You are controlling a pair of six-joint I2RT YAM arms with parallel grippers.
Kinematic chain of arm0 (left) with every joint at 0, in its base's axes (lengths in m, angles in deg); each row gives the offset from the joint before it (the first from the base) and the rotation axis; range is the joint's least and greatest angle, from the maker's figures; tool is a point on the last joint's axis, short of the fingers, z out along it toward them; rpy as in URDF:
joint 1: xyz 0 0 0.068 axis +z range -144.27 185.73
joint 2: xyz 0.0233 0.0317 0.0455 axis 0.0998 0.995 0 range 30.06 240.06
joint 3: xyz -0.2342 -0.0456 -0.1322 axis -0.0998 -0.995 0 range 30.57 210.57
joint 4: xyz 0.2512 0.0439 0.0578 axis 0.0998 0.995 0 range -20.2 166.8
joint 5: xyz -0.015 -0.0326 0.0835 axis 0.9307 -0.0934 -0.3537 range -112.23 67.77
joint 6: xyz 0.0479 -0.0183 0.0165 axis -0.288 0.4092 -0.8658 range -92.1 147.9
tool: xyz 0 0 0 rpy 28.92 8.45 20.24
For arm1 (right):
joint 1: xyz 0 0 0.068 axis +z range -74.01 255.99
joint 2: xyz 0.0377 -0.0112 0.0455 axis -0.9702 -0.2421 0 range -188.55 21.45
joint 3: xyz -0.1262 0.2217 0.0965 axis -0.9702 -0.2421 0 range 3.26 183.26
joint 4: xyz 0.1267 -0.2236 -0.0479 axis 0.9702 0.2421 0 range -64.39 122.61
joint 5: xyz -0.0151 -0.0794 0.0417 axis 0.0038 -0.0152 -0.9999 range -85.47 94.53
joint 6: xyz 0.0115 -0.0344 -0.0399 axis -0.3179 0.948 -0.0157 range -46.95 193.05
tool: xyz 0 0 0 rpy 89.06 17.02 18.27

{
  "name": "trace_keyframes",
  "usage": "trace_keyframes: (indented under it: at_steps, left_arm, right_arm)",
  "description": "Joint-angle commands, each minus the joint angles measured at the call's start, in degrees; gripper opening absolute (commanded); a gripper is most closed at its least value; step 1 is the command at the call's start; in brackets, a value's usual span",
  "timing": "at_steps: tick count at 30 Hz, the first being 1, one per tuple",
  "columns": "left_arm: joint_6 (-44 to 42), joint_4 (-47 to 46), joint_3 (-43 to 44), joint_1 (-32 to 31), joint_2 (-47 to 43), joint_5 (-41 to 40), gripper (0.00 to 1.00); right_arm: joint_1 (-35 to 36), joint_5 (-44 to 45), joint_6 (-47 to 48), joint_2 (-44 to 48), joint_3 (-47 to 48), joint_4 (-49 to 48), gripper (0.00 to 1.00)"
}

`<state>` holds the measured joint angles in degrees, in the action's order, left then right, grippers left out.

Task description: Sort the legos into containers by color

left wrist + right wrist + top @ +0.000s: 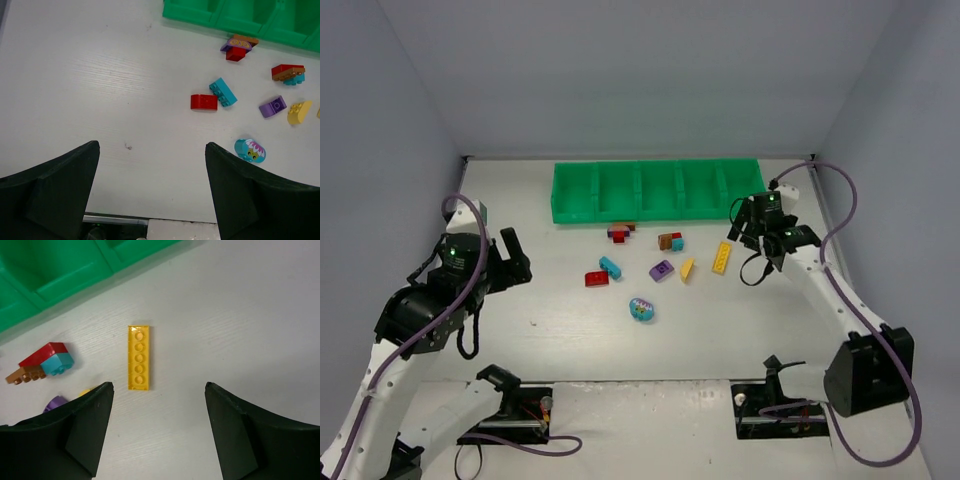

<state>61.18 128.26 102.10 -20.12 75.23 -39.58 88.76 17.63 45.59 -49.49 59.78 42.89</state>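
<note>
The green tray [560, 214] with five compartments stands at the back; no bricks show in it. Loose legos lie in front of it: a red brick [596, 279], a cyan brick [611, 267], a purple brick [661, 269], a small yellow brick [687, 269], a long yellow plate [722, 257] and two mixed stacks [670, 241] [621, 232]. My right gripper [159, 385] is open and empty, just above and right of the yellow plate [139, 357]. My left gripper [152, 145] is open and empty, left of the red brick [203, 102].
A cyan piece with a printed flower face [641, 309] lies nearest the arms; it also shows by my left gripper's right finger [250, 150]. Grey walls close in the table on three sides. The arm bases and cables sit at the near edge.
</note>
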Motion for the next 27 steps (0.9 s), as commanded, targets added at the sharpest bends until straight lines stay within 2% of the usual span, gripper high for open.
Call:
trace_keyframes:
  at_steps: [1,12,18,21,22,23,24,27]
  left_arm:
    - [1.61,-1.42,-0.24,0.27,0.18,1.7,0.8]
    - [2.32,-0.98,-2.18,0.18,0.71,5.56,0.8]
    - [2.85,-0.98,-4.9,0.27,-1.48,9.17,0.8]
    - [2.23,-0.89,-5.78,0.18,-2.54,10.4,0.8]
    - [1.97,-0.89,-5.87,0.18,-2.89,10.66,0.8]
    - [1.62,-0.89,-6.13,0.27,-3.07,10.84,0.8]
    - [1.01,-0.89,-6.22,0.27,-3.15,10.84,0.8]
    - [0.39,-1.24,-6.4,0.18,-2.72,10.66,0.8]
  right_arm:
    - [0.49,2.19,-6.8,-5.94,0.53,-3.47,0.7]
    - [1.9,-4.4,-8.31,-26.34,4.3,-9.36,0.63]
    - [2.69,-4.5,-8.84,-30.22,3.78,-11.74,0.53]
    - [2.69,-3.53,-7.61,-31.02,3.61,-12.62,0.3]
    - [2.69,-3.35,-6.82,-30.93,3.87,-12.71,0.13]
    - [2.69,-3.17,-6.03,-30.23,4.13,-12.79,0.06]
    - [2.61,-2.3,-4.2,-29.53,4.48,-12.8,0.01]
    - [2.34,-0.89,1.94,-25.84,7.11,-13.15,0.0]
